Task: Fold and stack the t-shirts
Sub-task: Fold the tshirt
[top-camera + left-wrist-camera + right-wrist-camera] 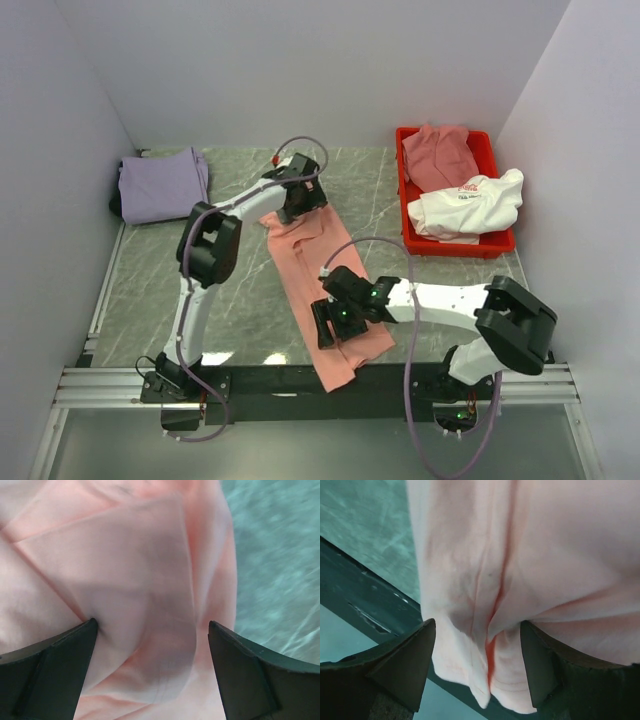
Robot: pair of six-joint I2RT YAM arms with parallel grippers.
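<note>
The salmon-pink t-shirt [318, 278] lies as a long narrow strip running from the middle back of the table to its front edge. My left gripper [300, 203] is over its far end. In the left wrist view this gripper [152, 647] is open, its fingers [52, 672] straddling a folded flap of the shirt [125, 565]. My right gripper [334, 322] is at the near end. It [477, 652] is open, with the shirt's bunched hem [485, 630] between its fingers [402, 667]. The hem overhangs the dark front rail [355, 600].
A folded lavender t-shirt [160, 184] lies at the back left. A red bin [495, 245] at the back right holds a dusty rose t-shirt [440, 156] and a white t-shirt with red print [470, 204]. White walls close in three sides.
</note>
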